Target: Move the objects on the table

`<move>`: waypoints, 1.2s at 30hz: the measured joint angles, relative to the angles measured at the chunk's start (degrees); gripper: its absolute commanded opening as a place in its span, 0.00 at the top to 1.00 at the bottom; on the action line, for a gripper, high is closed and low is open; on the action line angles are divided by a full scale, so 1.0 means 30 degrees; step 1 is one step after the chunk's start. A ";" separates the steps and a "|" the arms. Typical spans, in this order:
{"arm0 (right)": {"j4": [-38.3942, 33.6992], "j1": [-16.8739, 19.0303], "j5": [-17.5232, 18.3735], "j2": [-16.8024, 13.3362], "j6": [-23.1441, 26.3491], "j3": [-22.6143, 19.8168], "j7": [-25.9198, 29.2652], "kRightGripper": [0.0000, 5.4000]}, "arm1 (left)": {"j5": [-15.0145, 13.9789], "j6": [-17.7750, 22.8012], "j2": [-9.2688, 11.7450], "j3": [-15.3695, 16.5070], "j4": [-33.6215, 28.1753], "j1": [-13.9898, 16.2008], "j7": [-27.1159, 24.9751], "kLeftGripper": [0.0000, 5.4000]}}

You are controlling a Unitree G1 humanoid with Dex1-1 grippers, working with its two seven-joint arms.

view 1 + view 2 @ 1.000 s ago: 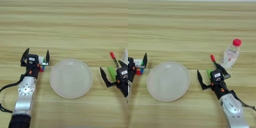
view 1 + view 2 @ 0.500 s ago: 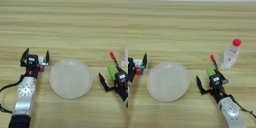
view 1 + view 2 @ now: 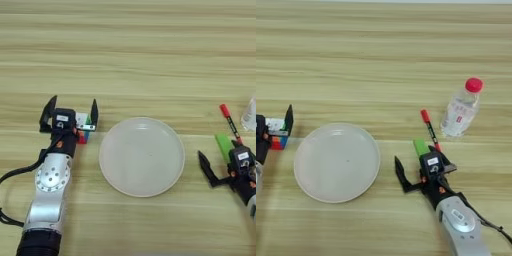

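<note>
A small puzzle cube [image 3: 82, 131] with a white top and red side lies on the table [image 3: 130, 60], left of the plate. My left gripper [image 3: 70, 111] stands open over it, with the cube close to its right finger [image 3: 93, 110]. A flat bright-green block [image 3: 420, 147] and a thin black pen with a red cap [image 3: 430, 131] lie side by side right of the plate. My right gripper [image 3: 424, 173] is open just in front of the block, nearer the front edge, and holds nothing. Its body hides the block's near end.
A round pale plate [image 3: 141, 156] sits between the two arms. A clear plastic bottle with a red cap [image 3: 461, 107] stands just right of the pen. My left forearm [image 3: 50, 190] runs from the front edge to the cube.
My right gripper has come down to the table by the green block, which stays beside the pen. The left arm and the cube have not moved.
</note>
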 measured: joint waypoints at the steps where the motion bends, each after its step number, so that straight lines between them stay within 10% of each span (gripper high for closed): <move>1: 0.0098 -0.0029 0.0032 0.0004 0.0006 -0.0055 0.0007 0.00 | 0.0000 0.0000 0.0000 0.0000 0.0000 0.0000 0.0001 0.01; 19: 0.0642 -0.0611 0.0908 0.0189 0.0602 -0.0128 0.0387 0.00 | 0.0003 0.0000 -0.0004 0.0001 -0.0001 0.0000 0.0073 0.01; 36: 0.0588 -0.0661 0.1022 0.0166 0.1030 -0.0047 0.0386 0.35 | 0.0000 -0.0007 0.0000 0.0031 -0.0001 -0.0001 0.0361 0.00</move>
